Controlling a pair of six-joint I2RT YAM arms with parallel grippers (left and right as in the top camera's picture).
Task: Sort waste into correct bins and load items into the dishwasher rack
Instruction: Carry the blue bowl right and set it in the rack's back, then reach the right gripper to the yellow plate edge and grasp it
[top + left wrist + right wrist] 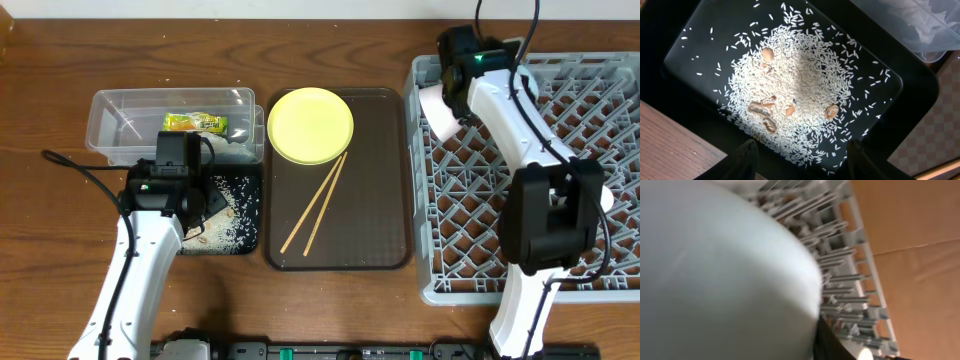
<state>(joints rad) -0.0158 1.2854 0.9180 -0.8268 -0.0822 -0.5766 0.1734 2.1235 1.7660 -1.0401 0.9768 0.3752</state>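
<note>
My right gripper [455,85] is opening by the white bowl [438,110], which rests tilted in the left side of the grey dishwasher rack [600,150]. The bowl [715,270] fills the right wrist view, with rack pegs [850,265] behind it. My left gripper [800,160] is open and empty over the black tray [685,25], which holds loose rice [800,75]. The green-and-yellow wrapper [197,123] lies in the clear tub [110,105]. The yellow plate [310,124] and chopsticks [318,205] lie on the brown tray. The blue bowl and cup are out of view.
The dark brown serving tray [380,200] lies between the bins and the rack. A few brown scraps [762,107] lie among the rice. The clear tub's corner [927,30] shows something pale and crumpled inside. My right arm crosses the rack's left half.
</note>
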